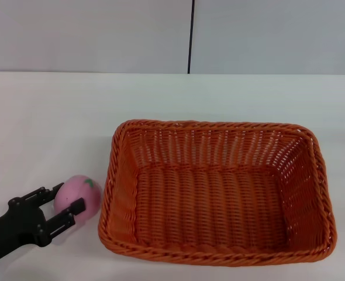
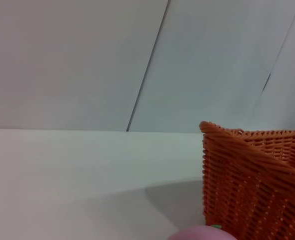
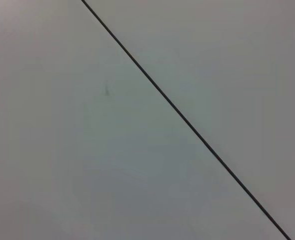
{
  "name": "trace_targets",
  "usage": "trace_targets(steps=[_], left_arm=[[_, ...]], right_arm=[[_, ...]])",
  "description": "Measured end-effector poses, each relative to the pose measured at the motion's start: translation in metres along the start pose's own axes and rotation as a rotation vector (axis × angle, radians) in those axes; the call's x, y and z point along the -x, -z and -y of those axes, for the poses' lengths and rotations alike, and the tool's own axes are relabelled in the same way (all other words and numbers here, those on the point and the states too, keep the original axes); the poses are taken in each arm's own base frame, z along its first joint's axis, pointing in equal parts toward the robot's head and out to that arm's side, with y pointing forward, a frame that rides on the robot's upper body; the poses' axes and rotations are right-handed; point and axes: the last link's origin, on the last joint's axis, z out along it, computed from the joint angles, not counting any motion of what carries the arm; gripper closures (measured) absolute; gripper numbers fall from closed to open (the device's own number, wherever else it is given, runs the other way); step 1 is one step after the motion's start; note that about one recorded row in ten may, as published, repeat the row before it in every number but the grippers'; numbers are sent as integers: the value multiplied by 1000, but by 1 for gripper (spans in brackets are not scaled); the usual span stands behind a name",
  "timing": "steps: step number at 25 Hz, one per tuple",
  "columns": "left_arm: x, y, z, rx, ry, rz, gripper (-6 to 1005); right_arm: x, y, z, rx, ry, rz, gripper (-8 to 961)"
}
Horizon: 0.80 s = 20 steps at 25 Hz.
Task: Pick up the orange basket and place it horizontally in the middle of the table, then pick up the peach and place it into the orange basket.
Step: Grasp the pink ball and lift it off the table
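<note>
The orange basket (image 1: pixel 216 193) sits lengthwise across the white table (image 1: pixel 49 123), right of centre, empty; a corner of it also fills one side of the left wrist view as the basket (image 2: pixel 252 185). The pink peach (image 1: pixel 79 196) rests on the table just left of the basket's near-left corner; a sliver of the peach (image 2: pixel 202 234) shows at the edge of the left wrist view. My left gripper (image 1: pixel 70 196) reaches in from the lower left, open, its black fingers (image 1: pixel 67 216) straddling the peach's near side. My right gripper is out of view.
A grey panelled wall with a dark vertical seam (image 1: pixel 190 35) stands behind the table's far edge. The right wrist view holds only that wall and a seam line (image 3: pixel 187 122). Bare tabletop stretches left of and behind the basket.
</note>
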Motion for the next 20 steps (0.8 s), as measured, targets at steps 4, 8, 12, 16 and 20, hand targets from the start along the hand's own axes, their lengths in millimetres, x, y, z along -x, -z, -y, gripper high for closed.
trace_targets(steps=[4,8,12,16,20], left_arm=[[0,-1,0,-10,9,-11,375],[0,-2,-1,-9,9,-14,576],[1,-3,-1,-15,-1,-24,654],[1,-4,-6,-9,-2,-50,682],[-6,-1,-6,-13,10,-108,710]], right_arm=[[0,1,1,-6,2,0,602],[0,2,1,-10,2,-1,602],[0,2,1,-11,0,-1,602],[0,2,2,-16,-2,-1,602],[-1,3,2,-19,-3,-2,602]])
